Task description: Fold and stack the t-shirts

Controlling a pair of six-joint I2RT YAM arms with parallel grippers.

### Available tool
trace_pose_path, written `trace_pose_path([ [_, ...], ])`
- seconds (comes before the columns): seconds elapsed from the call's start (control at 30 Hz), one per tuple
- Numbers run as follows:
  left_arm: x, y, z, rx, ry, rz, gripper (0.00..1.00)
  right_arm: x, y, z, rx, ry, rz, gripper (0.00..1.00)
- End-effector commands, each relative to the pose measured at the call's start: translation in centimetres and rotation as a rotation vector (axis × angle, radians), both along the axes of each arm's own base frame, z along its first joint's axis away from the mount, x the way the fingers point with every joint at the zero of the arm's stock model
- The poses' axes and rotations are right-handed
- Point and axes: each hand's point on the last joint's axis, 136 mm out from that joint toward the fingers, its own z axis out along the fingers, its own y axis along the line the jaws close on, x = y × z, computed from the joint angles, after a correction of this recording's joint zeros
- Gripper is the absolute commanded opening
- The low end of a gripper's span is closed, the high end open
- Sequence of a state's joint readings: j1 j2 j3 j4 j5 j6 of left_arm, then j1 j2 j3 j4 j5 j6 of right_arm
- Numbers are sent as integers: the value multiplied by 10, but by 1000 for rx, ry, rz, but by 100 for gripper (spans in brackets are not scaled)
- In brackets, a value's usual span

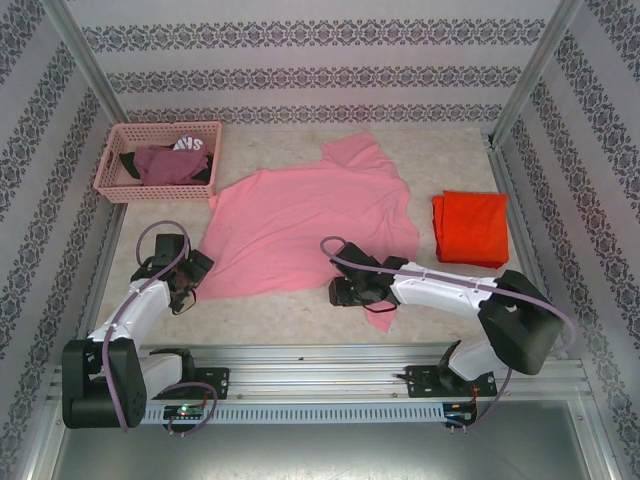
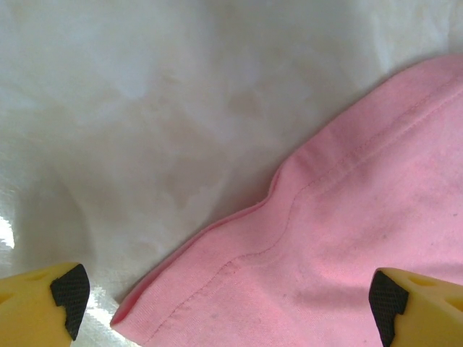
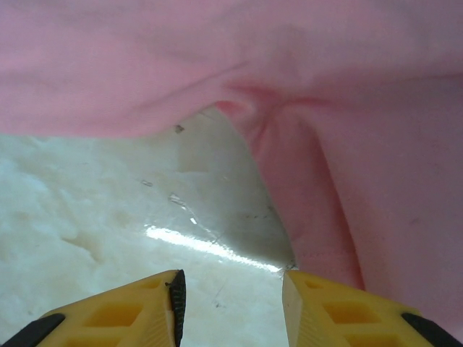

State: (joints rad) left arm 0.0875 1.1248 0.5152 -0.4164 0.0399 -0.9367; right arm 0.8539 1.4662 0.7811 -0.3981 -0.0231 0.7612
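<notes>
1. Top external: pink tee (image 1: 310, 225) lies spread and unfolded mid-bench (image 1: 300, 322); its folding is all left.
2. Folded orange tee (image 1: 470, 228) sits apart at right; stacking remains.
3. At the pink near edge, left end effector (image 2: 228, 296) is spread wide; right end effector (image 3: 231, 296) is part-spread, pinching nothing.

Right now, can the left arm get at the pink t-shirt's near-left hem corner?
Probably yes. The left gripper hovers wide open over that hem corner of the pink t-shirt. The table beside it is bare and nothing lies across the cloth there.
</notes>
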Motion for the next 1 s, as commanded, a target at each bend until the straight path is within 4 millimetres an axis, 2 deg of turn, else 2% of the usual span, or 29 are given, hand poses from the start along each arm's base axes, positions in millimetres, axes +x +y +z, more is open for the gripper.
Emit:
trace_pose_path([
  [0.0, -2, 1, 1, 5, 4, -26, 100, 1, -9, -17, -57, -9, -32, 41],
  [0.13, -1, -1, 2, 0, -3, -37, 100, -7, -5, -29, -68, 18, -5, 42],
  [0.27, -2, -2, 4, 1, -18, -46, 100, -26, 4, -31, -92, 38, 73, 41],
  [0.43, -6, -2, 4, 4, -28, -56, 100, -57, 17, -26, -93, 46, 171, 39],
  [0.57, -11, -4, 2, 1, -26, -63, 100, -73, 33, -12, -61, 22, 239, 39],
  [0.67, -16, -5, 0, -4, -18, -69, 100, -71, 40, 4, -27, -30, 247, 39],
  [0.77, -25, -9, -2, -22, 3, -67, 100, -62, 37, 20, 15, -103, 199, 46],
  [0.87, -37, -8, 1, -18, 18, -60, 100, -53, 23, 31, 41, -164, 121, 49],
  [0.97, -41, -5, 4, 2, 2, -44, 100, -35, -4, 30, 39, -175, -14, 48],
])
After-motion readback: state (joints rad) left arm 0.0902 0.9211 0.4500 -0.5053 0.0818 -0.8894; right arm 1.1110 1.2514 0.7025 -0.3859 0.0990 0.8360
